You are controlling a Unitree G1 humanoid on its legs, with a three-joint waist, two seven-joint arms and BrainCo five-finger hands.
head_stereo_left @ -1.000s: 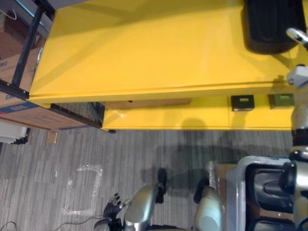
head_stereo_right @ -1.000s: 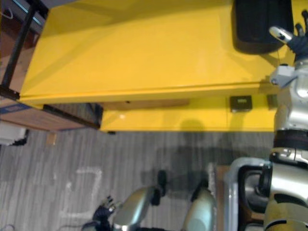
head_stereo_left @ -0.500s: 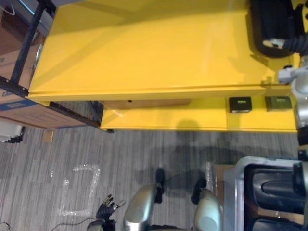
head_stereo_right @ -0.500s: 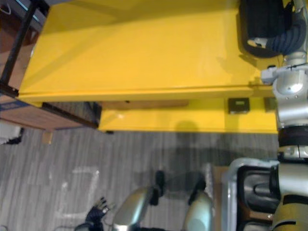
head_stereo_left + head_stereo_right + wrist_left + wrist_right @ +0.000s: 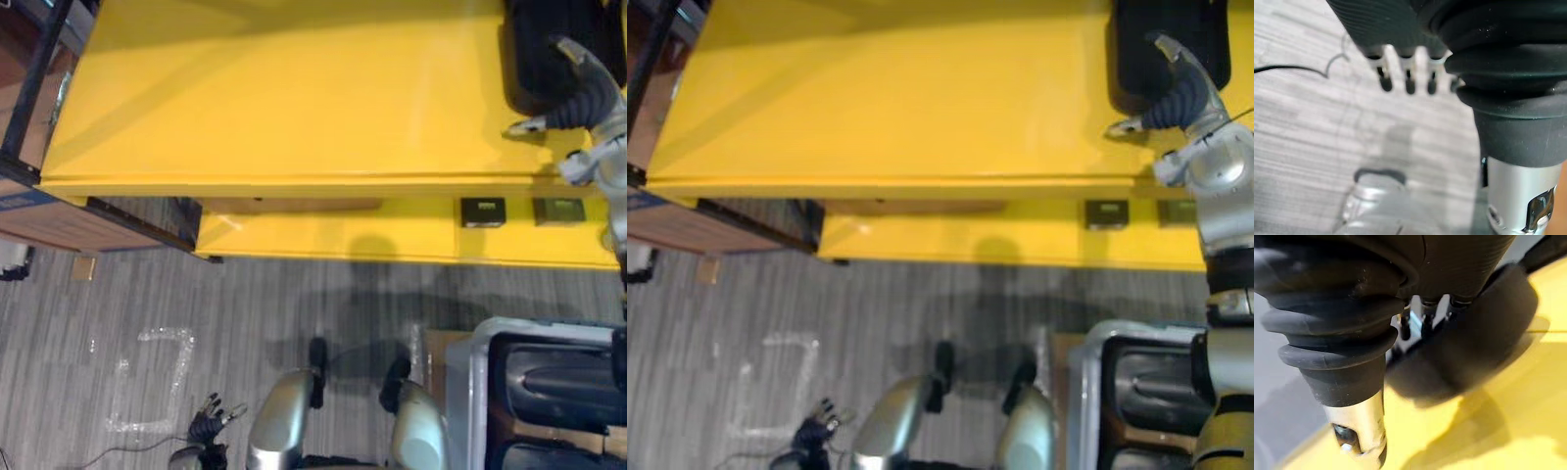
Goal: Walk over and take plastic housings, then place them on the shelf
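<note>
A black plastic housing lies on the yellow shelf top at the far right. My right hand rests over its near edge, with the thumb stretched out to the left above the yellow surface. In the right wrist view its fingers lie against the dark rounded housing, not curled round it. My left hand hangs low on the left over the grey carpet, its fingers relaxed and holding nothing.
A grey bin with more black housings stands at the lower right. Two small dark boxes sit on the lower yellow shelf. Cardboard boxes and a black rack are at the left. Tape marks line the carpet.
My right hand has swung in from the right edge onto the housing's near side, and its thumb now sticks out left. The whole view has shifted a little.
</note>
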